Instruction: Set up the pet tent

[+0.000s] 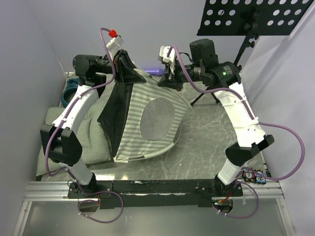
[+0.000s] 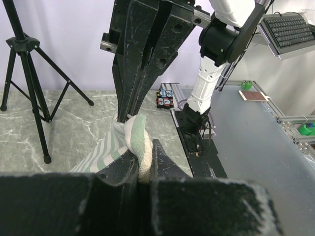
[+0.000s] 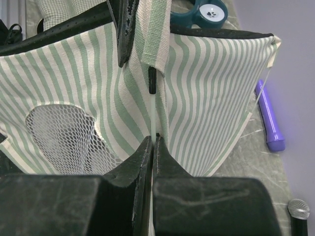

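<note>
The pet tent [image 1: 147, 118], green-and-white striped with a white mesh panel [image 1: 157, 118] and black lining [image 1: 115, 115], stands partly raised mid-table. My left gripper [image 1: 127, 69] is over its top back edge, shut on a twisted green-and-white fabric strap [image 2: 140, 147]. The right gripper [image 1: 170, 81] is at the tent's back right, and its jaws [image 3: 153, 140] are shut on a thin white pole [image 3: 155, 118] that runs up the striped wall. The two grippers nearly meet at the tent's peak. The tent's far side is hidden.
A green-checked quilted cushion [image 1: 91, 137] lies under the tent's left side. A teal object [image 1: 71, 91] sits at the back left and a purple stick [image 3: 269, 118] lies behind the tent. A music stand [image 1: 256, 17] with a tripod [image 2: 29, 73] stands at the back right.
</note>
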Available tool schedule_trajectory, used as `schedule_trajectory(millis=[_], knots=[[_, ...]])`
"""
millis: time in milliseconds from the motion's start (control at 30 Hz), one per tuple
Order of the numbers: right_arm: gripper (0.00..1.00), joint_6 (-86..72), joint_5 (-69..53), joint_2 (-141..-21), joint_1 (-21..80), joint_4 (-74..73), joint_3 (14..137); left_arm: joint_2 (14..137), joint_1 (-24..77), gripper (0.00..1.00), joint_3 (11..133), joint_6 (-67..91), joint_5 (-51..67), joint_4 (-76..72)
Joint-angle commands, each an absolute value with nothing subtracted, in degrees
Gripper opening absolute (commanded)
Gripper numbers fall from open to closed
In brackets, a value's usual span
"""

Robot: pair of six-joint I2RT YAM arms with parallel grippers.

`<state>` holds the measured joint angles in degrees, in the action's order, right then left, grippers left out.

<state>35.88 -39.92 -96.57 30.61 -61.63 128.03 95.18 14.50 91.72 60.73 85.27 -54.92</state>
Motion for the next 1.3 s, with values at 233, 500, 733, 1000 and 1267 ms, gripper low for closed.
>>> schedule_trajectory(millis=[233,500,733,1000,1267], knots=[[0.0,35.33,-34.45,-97.29,28.39,-72.86,125.42,88.77,14.06,0.01,92.55,60.11,82.09,-62.3],[0.0,35.42,-34.89,-98.43,28.39,-73.47,126.82,89.03,14.5,0.01,92.81,59.24,83.32,-61.7],[0.0,34.98,-35.59,-99.05,28.3,-73.65,128.05,88.16,15.82,0.01,92.37,53.81,85.51,-56.09],[0.0,36.74,-37.61,-98.09,28.3,-72.87,127.71,89.99,16.0,0.01,95.36,46.75,85.08,-41.48],[0.0,37.35,-37.97,-97.12,28.39,-71.54,127.35,92.46,16.0,0.01,93.52,57.2,87.27,-54.38]])
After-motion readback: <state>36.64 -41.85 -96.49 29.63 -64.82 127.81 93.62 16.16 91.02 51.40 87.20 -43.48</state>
